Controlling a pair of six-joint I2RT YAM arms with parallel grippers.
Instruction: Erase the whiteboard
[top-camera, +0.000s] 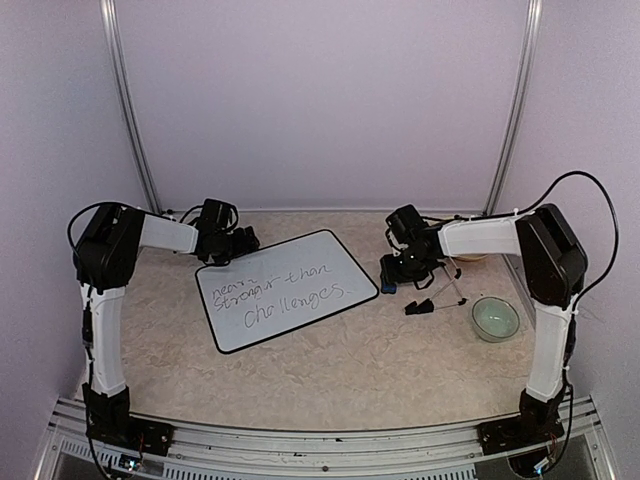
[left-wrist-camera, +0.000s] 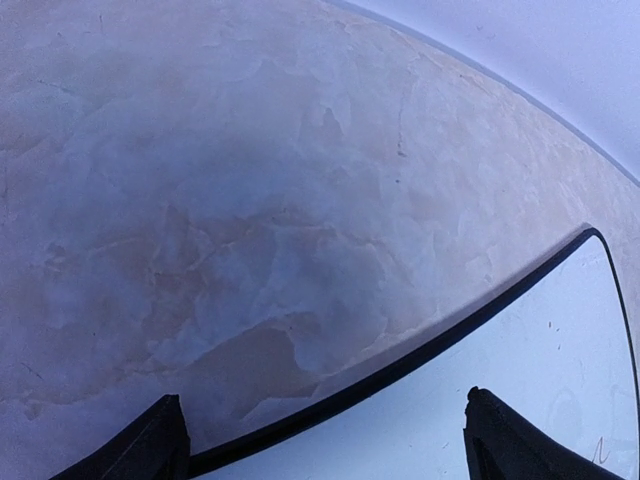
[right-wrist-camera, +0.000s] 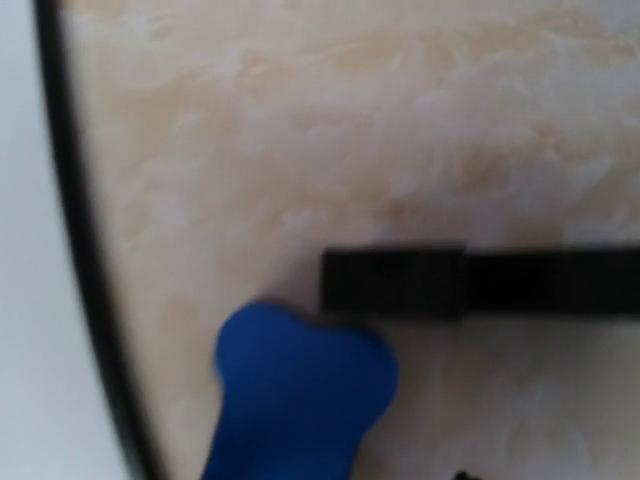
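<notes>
The whiteboard (top-camera: 285, 290) lies flat on the counter (top-camera: 350, 370) between the two grippers, and it carries handwriting. The left gripper (top-camera: 238, 243) is released, its fingertips (left-wrist-camera: 160, 445) wide apart with nothing between them. It is at the far left corner of the board, and the black frame runs across just in front of its fingertips. The right gripper (top-camera: 402, 272) is just beside the right edge of the board, so the board is on its left. A blue eraser (top-camera: 388, 289) is close to this gripper, near the frame. Whether this gripper is released or grasping, I cannot tell.
</notes>
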